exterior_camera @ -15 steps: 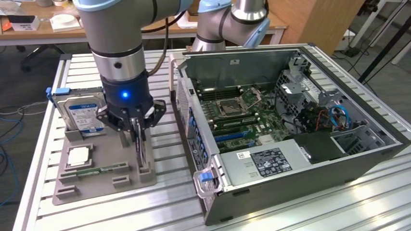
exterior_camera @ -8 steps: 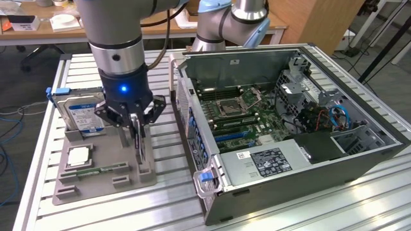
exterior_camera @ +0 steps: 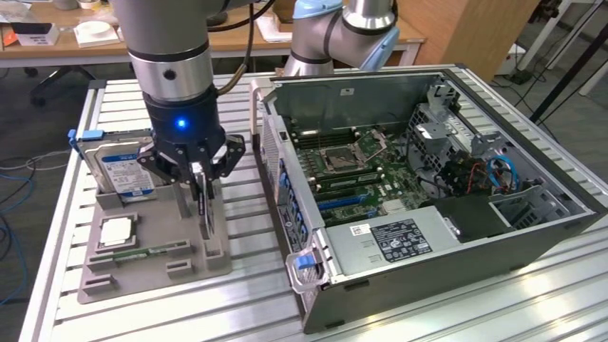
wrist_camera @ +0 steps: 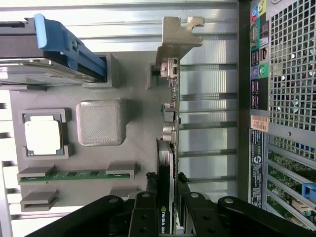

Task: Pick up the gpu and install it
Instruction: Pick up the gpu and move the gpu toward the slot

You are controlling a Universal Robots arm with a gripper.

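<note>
- While the gpu (exterior_camera: pixel 204 210) (wrist_camera: pixel 167 148) hangs upright just above a slot of the grey tray (exterior_camera: pixel 142 274) (wrist_camera: pixel 133 79), the gripper (exterior_camera: pixel 199 178) (wrist_camera: pixel 165 185) is closed narrowly on its upper part, one finger on each face.
- The tray lies on the surface (exterior_camera: pixel 247 313), toward the edge at the exterior view's left.
- On the tray are a hard drive (exterior_camera: pixel 119 167), a processor (exterior_camera: pixel 114 229) (wrist_camera: pixel 44 137) and a memory stick (exterior_camera: pixel 142 251) (wrist_camera: pixel 74 174).
- An open case (exterior_camera: pixel 456 256) stands just beside the tray, toward the exterior view's right.
</note>
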